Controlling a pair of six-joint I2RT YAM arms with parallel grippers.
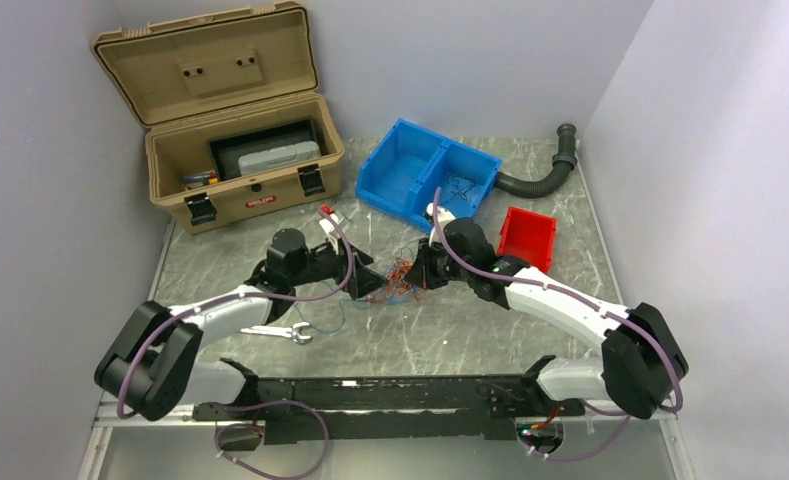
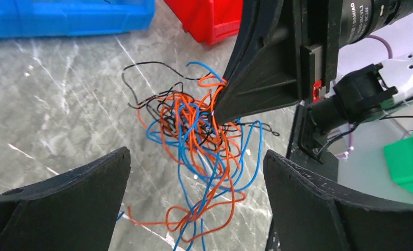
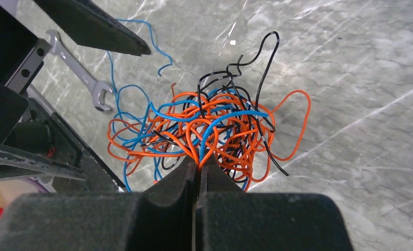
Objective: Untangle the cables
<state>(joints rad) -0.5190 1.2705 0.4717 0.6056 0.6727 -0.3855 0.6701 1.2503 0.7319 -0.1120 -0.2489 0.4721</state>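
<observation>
The cables [image 1: 402,277] are a small tangle of thin orange, blue and black wires held up over the marble table between the two arms. They show in the left wrist view [image 2: 199,136] and in the right wrist view [image 3: 214,128]. My right gripper [image 3: 199,164] is shut on an orange and a blue wire at the near edge of the tangle; in the top view it [image 1: 422,272] sits at the bundle's right side. My left gripper [image 2: 196,183] is open, its fingers [image 2: 78,188] wide apart around the loose near ends; in the top view it [image 1: 375,285] sits at the bundle's left side.
A blue two-compartment bin [image 1: 428,172] holds some blue wire at the back. A red bin [image 1: 526,236] stands right of it. A tan case [image 1: 232,130] is open at the back left. A black corrugated hose [image 1: 545,170] lies at the back right. A wrench [image 1: 275,332] lies near the left arm.
</observation>
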